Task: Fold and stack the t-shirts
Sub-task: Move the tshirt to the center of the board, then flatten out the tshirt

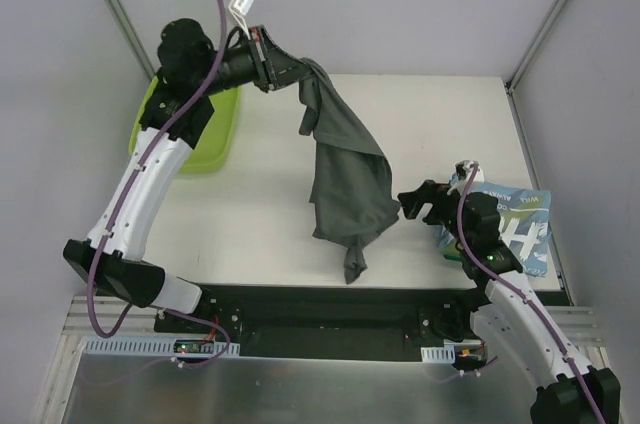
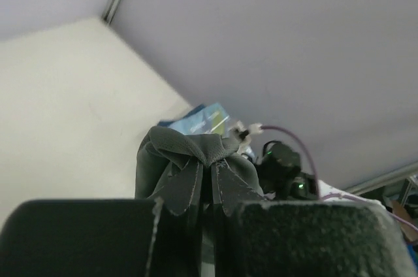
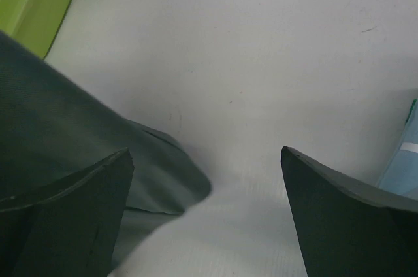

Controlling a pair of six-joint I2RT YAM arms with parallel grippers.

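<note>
The dark grey t-shirt (image 1: 345,174) hangs bunched in the air from my left gripper (image 1: 290,74), which is raised high at the back and shut on its top edge. The pinched cloth shows in the left wrist view (image 2: 196,159). Its lower end reaches down near the table's front edge. My right gripper (image 1: 412,201) is open and empty, just right of the hanging shirt; its fingers (image 3: 339,211) stand wide apart with the grey shirt (image 3: 78,146) at their left. The light blue t-shirt (image 1: 515,224) with white lettering lies folded at the right, under my right arm.
A lime-green tray (image 1: 215,134) stands at the back left, partly hidden by my left arm; its corner shows in the right wrist view (image 3: 32,2). The white table (image 1: 250,214) ends at a black strip in front. Grey walls enclose the back and sides.
</note>
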